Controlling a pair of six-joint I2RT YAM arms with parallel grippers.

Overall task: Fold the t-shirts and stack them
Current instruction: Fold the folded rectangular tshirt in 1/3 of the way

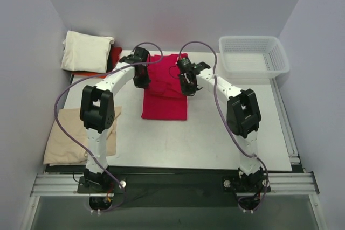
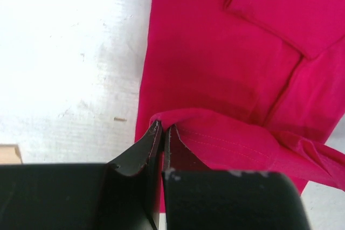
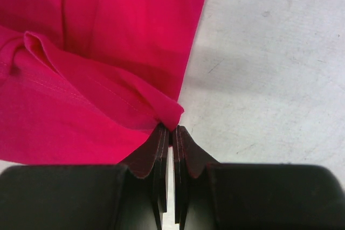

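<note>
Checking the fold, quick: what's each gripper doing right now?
Left gripper: shut, pinching the red t-shirt.
Right gripper: shut, pinching the same shirt.

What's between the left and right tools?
The crimson-red cloth t-shirt, an edge pinched by the left tool and the right tool; the top view shows it.

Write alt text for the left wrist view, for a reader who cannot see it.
The left gripper, jaws closed, pinches a raised fold at the near edge of the crimson t-shirt. The rest of the shirt lies on the white table, with a flap folded over it at upper right.
</note>
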